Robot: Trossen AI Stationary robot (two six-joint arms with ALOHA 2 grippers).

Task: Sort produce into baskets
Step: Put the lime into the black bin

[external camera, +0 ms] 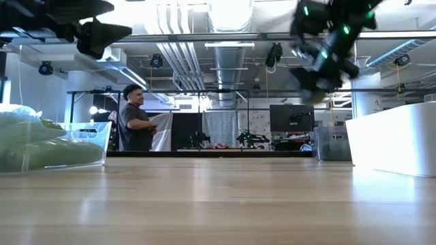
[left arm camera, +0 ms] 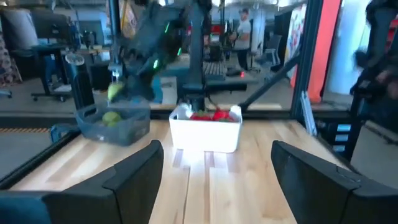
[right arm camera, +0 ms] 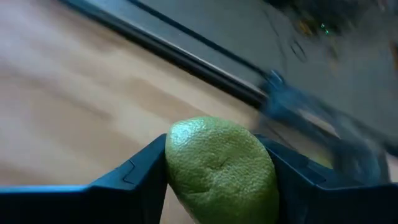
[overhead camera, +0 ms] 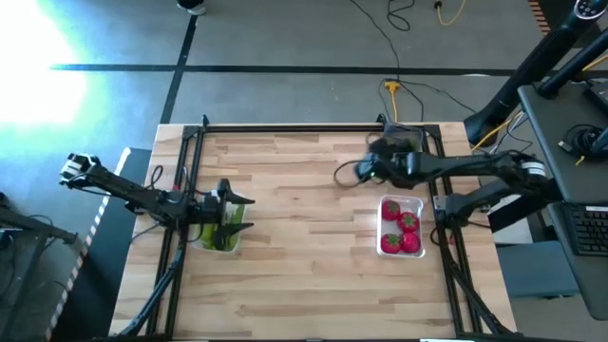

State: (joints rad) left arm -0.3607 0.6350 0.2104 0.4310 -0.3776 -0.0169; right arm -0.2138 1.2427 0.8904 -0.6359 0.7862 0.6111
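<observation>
While the right end effector is clamping a small round green lime above the table's far right part, near the dark grey translucent basket holding another lime, the left end effector is hanging released over the clear basket of green cucumbers. Red tomatoes are sitting in the whitish basket.

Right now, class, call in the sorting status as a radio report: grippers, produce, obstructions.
Right gripper shut on lime, near grey basket. Left gripper open above cucumber basket. Tomatoes sorted. Nothing blocking.
</observation>
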